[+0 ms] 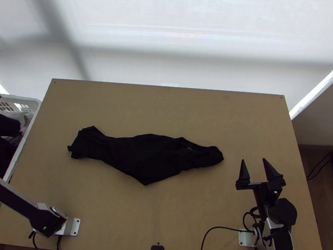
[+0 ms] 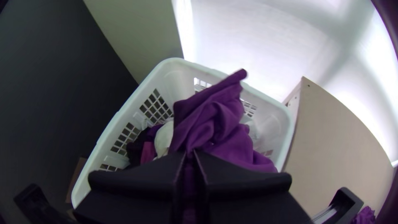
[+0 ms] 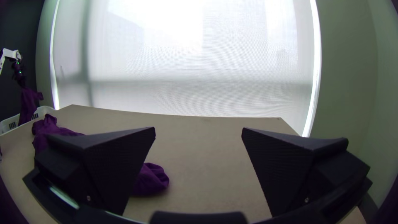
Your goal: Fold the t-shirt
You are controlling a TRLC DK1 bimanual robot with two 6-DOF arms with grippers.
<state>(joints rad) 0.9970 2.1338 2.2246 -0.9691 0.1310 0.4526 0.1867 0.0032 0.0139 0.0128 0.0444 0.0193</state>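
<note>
Left gripper [image 2: 190, 155]: clenched, grasping a dark cloth [image 2: 215, 120]. Fingers nearly together, cloth pinched between them, bunched, loose folds out past the tips and a narrow end sticking up. Can't tell which part of the cloth is gripped. Right wrist view has it far off, cloth hanging down from it. Basket [image 1: 34, 103], white, slotted walls, is below the left gripper, beside the table [image 1: 114, 222]; more laundry [image 2: 164, 139] inside under the held cloth, one piece whitish, others dark or pinkish.

Right gripper [image 1: 254, 161]: released, fingers wide apart, nothing between. Pointing toward the table's far edge, over the table's right part.

Shirt [image 1: 150, 158]: dark, on the table, to the left of the right gripper. Near end close to the right gripper's left finger but apart from it; other end runs off toward the left gripper's side. Bunched lengthwise into a long strip, rumpled, widest mid-way, with a corner poking toward the near edge. Small pale mark [image 1: 190, 149] on the half nearer the right gripper, too small to read.

Black cable [image 1: 209, 233] curves over the table, left of the right gripper and nearer the arm bases.
</note>
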